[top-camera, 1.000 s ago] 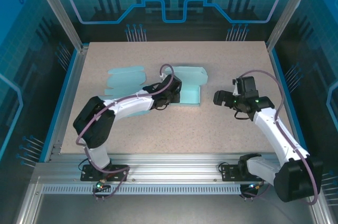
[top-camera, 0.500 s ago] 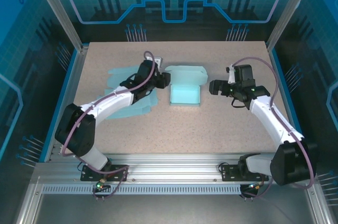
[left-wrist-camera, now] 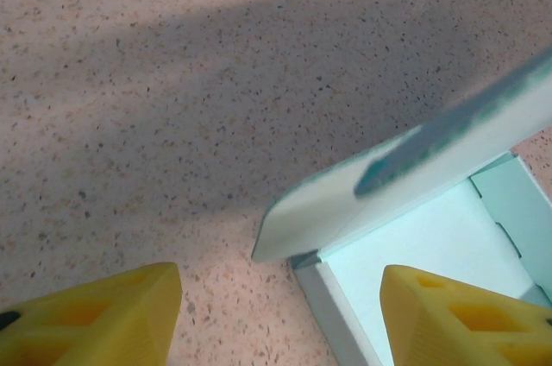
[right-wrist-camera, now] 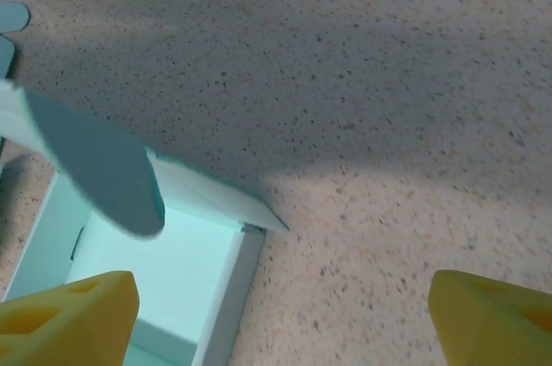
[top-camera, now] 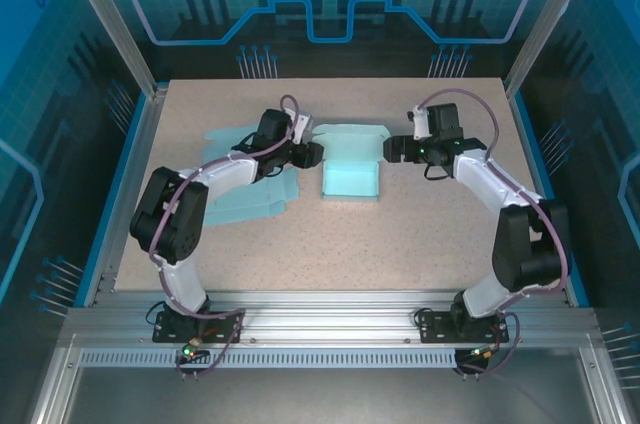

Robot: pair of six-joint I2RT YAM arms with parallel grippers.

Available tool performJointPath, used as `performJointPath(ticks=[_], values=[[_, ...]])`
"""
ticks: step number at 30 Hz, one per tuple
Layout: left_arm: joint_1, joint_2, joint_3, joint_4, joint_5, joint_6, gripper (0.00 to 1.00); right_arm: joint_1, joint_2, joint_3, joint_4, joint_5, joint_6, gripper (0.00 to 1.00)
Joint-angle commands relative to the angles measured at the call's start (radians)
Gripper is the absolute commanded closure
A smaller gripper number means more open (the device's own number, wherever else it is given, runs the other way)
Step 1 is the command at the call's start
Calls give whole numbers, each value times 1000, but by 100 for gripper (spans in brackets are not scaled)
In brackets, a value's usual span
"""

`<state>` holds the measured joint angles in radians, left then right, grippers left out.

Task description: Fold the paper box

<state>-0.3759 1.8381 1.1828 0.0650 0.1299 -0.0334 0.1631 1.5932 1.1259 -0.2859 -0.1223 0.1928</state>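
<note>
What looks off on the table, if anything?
Nothing spilled or torn. The paper box is only half formed: its far flap stands raised behind its open base. A flat teal sheet lies left of it, partly under the left arm.

Near half of the table (top-camera: 400, 254) lies bare, and we see free passage there for either arm. Farther back, the half-folded paper box (top-camera: 350, 179) stands hemmed between left gripper (top-camera: 312, 153) and right gripper (top-camera: 392, 150), its raised flaps just ahead of their spread jaws. A flat teal sheet (top-camera: 240, 206) covers the tabletop to its left.
</note>
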Motion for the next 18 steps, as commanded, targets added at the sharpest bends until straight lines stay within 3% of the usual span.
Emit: performJointPath(ticks=[1, 13, 18], values=[[12, 30, 68, 15, 58, 53, 36, -3, 47, 51, 62, -88, -39, 13], [11, 90, 133, -9, 104, 60, 40, -2, 135, 104, 82, -154, -50, 18], [9, 101, 141, -11, 132, 57, 51, -3, 156, 117, 89, -191, -50, 27]])
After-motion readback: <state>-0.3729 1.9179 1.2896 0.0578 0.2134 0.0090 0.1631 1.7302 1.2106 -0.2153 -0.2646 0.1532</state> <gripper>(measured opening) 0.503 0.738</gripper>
